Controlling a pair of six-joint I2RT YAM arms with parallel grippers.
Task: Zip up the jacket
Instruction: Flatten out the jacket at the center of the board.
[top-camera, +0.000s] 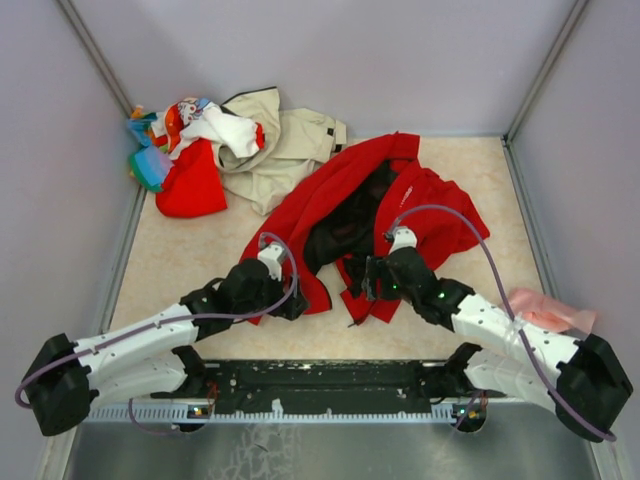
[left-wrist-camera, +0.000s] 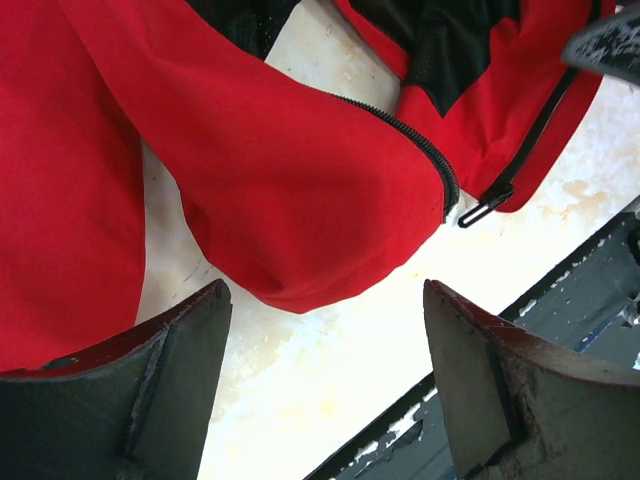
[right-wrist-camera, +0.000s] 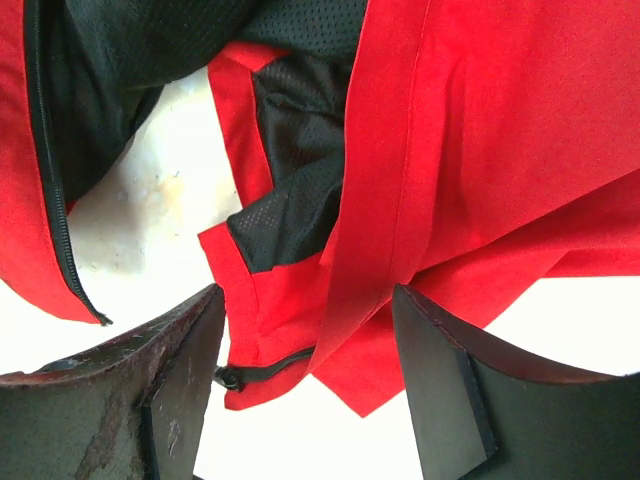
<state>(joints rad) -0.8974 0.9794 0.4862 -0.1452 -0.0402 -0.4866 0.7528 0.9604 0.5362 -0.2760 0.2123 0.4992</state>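
- Upper left of the overhead view, in the far corner of the pale, marbled bench (top-camera: 190, 265): a heap of mixed clothes (top-camera: 185, 150) in white, orange, blue and plain red.
- Touching the heap on its right lies a crumpled beige jacket (top-camera: 290, 140).
- Lower left of centre, the left claw (top-camera: 293, 303) sits at the near left hem of the task garment. Its wrist view shows the dark fingers (left-wrist-camera: 170, 380) spread wide and released, with nothing between them. A rounded red fold lies just beyond the tips.
- Centre of the frame: the large bright red jacket (top-camera: 420, 195) lies rumpled on the bench, unzipped, with its black mesh lining (top-camera: 345, 225) exposed.
- Its black front zipper (left-wrist-camera: 400, 130) runs along the edge of the fold and ends bare; the pull tab (left-wrist-camera: 482, 210) dangles from the other front panel.
- Right of centre, the right claw (top-camera: 372, 280) is over the near hem of the other front panel. Its jaws are also wide apart and released, and red cloth and lining lie loose in the gap.
- Far right, a crumpled pink piece (top-camera: 545, 308) lies by the right arm.
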